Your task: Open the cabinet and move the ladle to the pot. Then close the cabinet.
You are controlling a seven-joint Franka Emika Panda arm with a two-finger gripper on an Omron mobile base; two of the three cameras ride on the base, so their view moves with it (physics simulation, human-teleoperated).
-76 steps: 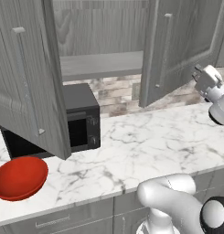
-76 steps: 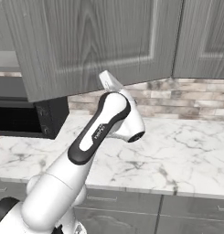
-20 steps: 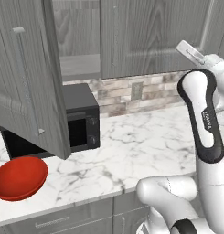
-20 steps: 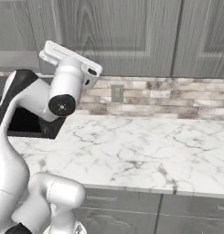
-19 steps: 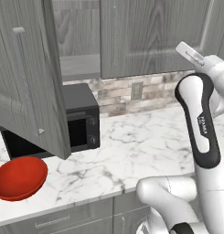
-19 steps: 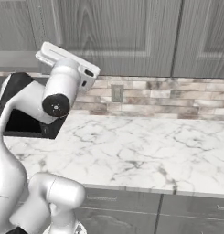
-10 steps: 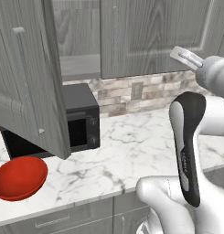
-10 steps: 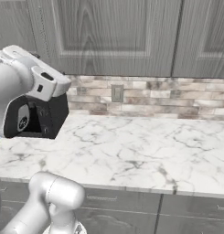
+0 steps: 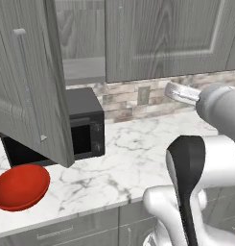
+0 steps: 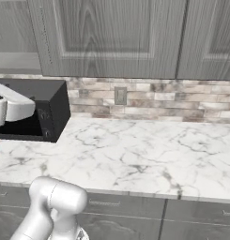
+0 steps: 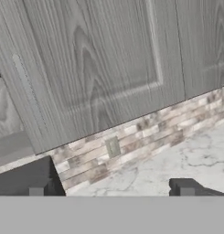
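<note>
Left base view: the tall grey wood-grain cabinet (image 9: 157,38) fills the top. Its left door (image 9: 28,81) stands swung open toward the camera at 9 o'clock, long axis upright, the slim vertical bar handle (image 9: 28,86) running top to bottom; the right door is shut flat. Between them a bare grey shelf (image 9: 83,69) shows. Under the open door sits a black boxy microwave (image 9: 85,125) on the white marbled desk (image 9: 133,158), with a wide red bowl (image 9: 20,186) at 8 o'clock near the desk's front edge.

Right base view: the shut cabinet doors span the top, above a brick backsplash with a wall outlet (image 10: 119,95); the microwave sits at 9 o'clock.

Hand view: the tool (image 11: 111,189) has its two dark tips spread wide apart at 6 o'clock, gripping nothing. It faces the shut right door, whose bar handle slants from 10 o'clock downward.
</note>
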